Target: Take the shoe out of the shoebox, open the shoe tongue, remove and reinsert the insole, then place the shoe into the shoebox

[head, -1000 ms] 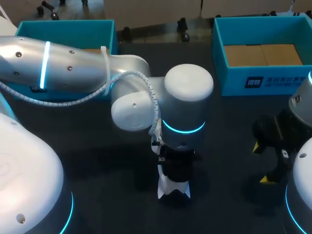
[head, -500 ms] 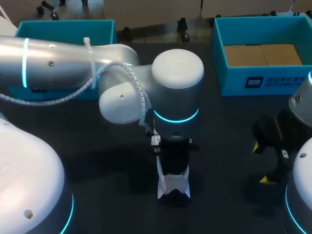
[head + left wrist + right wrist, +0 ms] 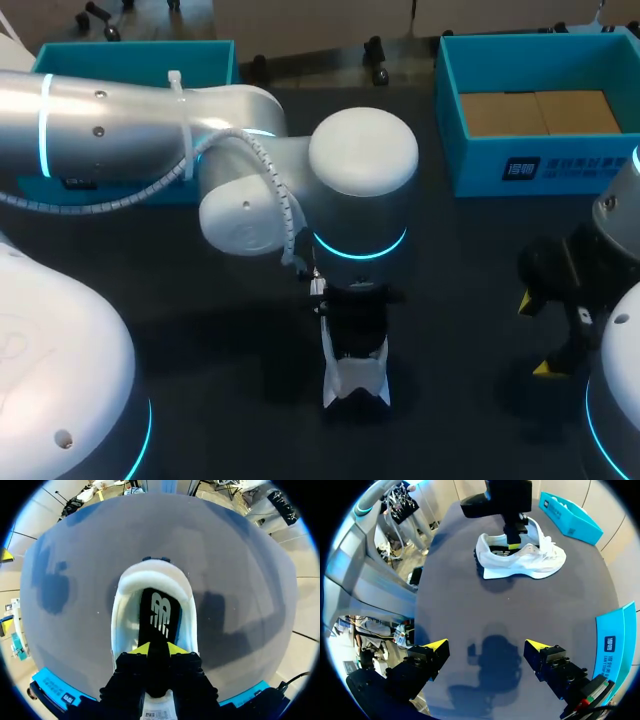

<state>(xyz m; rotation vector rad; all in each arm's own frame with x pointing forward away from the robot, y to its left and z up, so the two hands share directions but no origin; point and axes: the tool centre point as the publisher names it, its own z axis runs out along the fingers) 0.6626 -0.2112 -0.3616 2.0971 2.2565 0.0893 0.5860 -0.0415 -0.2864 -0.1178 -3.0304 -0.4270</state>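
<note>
while the white shoe (image 3: 356, 380) is standing upright on the dark worktop (image 3: 470, 300), well apart from the teal shoebox (image 3: 470, 165), we are holding our left fingers (image 3: 141, 649) down inside its opening, pinching the black insole (image 3: 159, 612) narrowly between them. our right fingers (image 3: 434, 646) are hanging wide apart above the worktop, well apart from the shoe.

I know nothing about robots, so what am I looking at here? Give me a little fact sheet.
Shoe: white sneaker, standing on the dark table, out of its box
Left gripper: down in the shoe's opening, shut on the black insole
Right gripper: open, empty, over bare table apart from the shoe
Shoeboxes: two, teal, at the table's far edge
</note>
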